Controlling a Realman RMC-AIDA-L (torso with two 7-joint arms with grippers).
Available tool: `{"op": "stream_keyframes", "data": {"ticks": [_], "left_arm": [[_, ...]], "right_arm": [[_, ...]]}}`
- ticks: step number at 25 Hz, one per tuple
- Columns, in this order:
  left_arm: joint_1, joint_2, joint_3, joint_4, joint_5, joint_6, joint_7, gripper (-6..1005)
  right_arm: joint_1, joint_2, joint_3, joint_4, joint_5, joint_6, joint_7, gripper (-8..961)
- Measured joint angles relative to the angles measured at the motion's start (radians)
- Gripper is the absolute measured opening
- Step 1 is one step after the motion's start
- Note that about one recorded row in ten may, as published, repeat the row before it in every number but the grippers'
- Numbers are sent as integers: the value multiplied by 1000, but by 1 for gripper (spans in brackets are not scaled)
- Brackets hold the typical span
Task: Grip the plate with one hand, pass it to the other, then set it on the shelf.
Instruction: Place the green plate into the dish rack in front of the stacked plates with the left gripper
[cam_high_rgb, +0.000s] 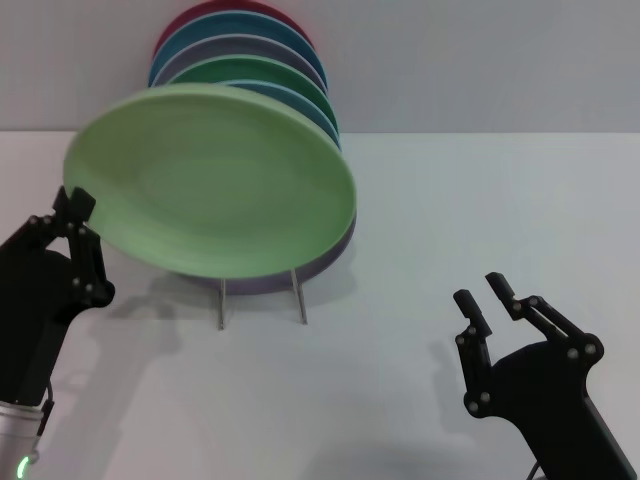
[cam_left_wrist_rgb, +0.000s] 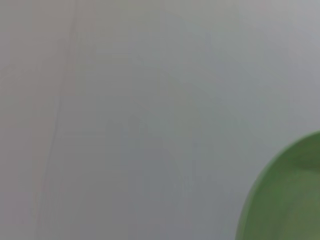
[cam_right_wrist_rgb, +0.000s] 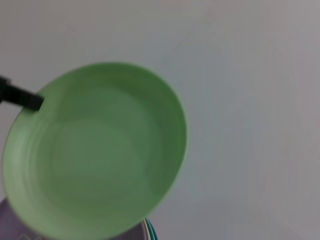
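Note:
The pale mint-green plate (cam_high_rgb: 210, 180) is tilted in the air just in front of the plates standing in the wire shelf (cam_high_rgb: 222, 305), whose thin legs show below it. My left gripper (cam_high_rgb: 75, 205) is shut on the plate's left rim. The plate also shows in the left wrist view (cam_left_wrist_rgb: 285, 195) and in the right wrist view (cam_right_wrist_rgb: 95, 150), where a black finger of the left gripper (cam_right_wrist_rgb: 20, 96) pinches its edge. My right gripper (cam_high_rgb: 482, 292) is open and empty, low at the right, apart from the plate.
Several plates stand in the shelf behind the held one: a lavender plate (cam_high_rgb: 340, 255) right behind it, an emerald-green plate (cam_high_rgb: 260, 72), blue ones and a dark red one (cam_high_rgb: 235, 10) at the back. The white table (cam_high_rgb: 480, 200) stretches to the right.

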Motion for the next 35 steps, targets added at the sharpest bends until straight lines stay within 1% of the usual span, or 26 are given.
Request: {"op": "stream_keyframes", "data": {"ticks": [3, 9, 14, 27, 35], "left_arm": [[-13, -1, -4, 0, 1, 14, 5, 47], [-59, -6, -24, 30, -2, 5, 30, 52], [-77, -7, -43, 37, -3, -25, 113, 56], [-69, -7, -46, 39, 2, -81, 228, 66], [-62, -6, -31, 42, 8, -84, 325, 72]], "right_arm": [[1, 0, 6, -5, 1, 14, 4, 233], [2, 1, 6, -17, 10, 21, 5, 232], [-3, 2, 6, -26, 14, 23, 6, 232], [-7, 1, 15, -30, 16, 20, 7, 233], [-7, 2, 18, -31, 16, 21, 7, 233]]}}
